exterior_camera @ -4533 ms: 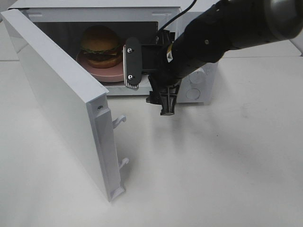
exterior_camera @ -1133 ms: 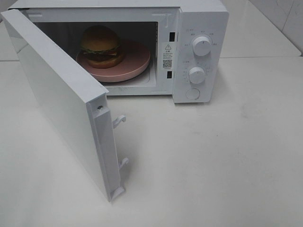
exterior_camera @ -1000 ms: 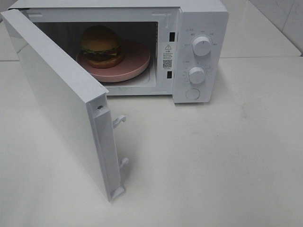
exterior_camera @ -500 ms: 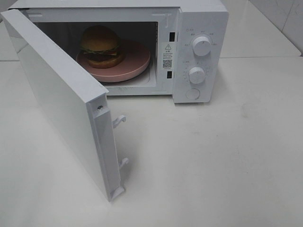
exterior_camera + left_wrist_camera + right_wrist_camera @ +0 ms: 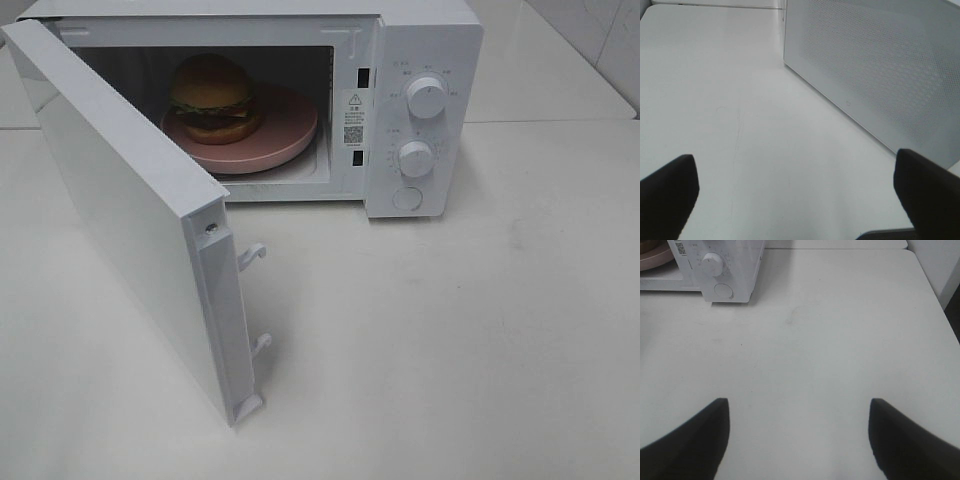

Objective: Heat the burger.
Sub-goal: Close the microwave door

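- Burger [image 5: 211, 97] sits on the pink plate [image 5: 285, 135] inside the microwave [image 5: 430, 40], well ahead of both pincers and touched by neither; I judge it has been loaded there ready for heating
- it is small beside the oven, with a golden-brown domed bun, a green lettuce edge and dark filling; it stands upright, off-centre on the plate toward the hinge side
- door [image 5: 120, 210] stands swung wide, so the cavity is open; by my reckoning it must be shut before any dial is worth touching
- left pincer [image 5: 794, 157] is released, jaws spread wide with nothing between them; it hangs over the tabletop [image 5: 480, 330] with the door's perforated face ahead of it and apart from it, a fair place to push from
- right pincer [image 5: 799, 401] is likewise released and empty; the lower knob [image 5: 714, 263] lies well ahead of it, with the burger farther on, beyond that panel
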`<state>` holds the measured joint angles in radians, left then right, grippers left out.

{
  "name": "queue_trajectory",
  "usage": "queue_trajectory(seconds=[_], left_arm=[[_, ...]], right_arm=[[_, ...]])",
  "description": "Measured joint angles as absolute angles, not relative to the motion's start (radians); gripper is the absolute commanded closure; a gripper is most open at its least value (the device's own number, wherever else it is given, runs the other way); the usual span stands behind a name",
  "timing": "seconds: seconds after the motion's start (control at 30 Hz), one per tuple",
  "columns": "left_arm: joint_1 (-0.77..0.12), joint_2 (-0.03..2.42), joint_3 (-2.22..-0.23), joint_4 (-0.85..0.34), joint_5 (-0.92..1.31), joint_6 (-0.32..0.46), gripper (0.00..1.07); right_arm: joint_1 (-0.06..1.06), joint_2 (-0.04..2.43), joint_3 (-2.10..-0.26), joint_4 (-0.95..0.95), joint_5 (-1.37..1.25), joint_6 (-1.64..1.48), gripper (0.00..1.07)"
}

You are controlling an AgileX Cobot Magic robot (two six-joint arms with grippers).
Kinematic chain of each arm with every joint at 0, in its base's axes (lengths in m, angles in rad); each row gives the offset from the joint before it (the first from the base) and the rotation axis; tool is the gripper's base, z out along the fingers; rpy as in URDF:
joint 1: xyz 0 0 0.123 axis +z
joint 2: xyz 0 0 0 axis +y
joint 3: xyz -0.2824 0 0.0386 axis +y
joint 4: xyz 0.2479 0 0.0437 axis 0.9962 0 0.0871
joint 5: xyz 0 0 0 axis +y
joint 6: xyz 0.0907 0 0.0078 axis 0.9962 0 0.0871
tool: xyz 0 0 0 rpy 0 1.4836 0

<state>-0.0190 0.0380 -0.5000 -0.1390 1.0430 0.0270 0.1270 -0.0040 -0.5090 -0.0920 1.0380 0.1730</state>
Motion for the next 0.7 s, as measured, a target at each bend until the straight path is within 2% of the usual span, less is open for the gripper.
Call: queue_trajectory(seconds=[0.7], left_arm=[[-0.019, 0.038, -0.500, -0.139, 1.043, 0.027, 0.09]], right_arm=[[0.127, -0.004, -0.509, -0.092, 1.038, 0.173, 0.34]])
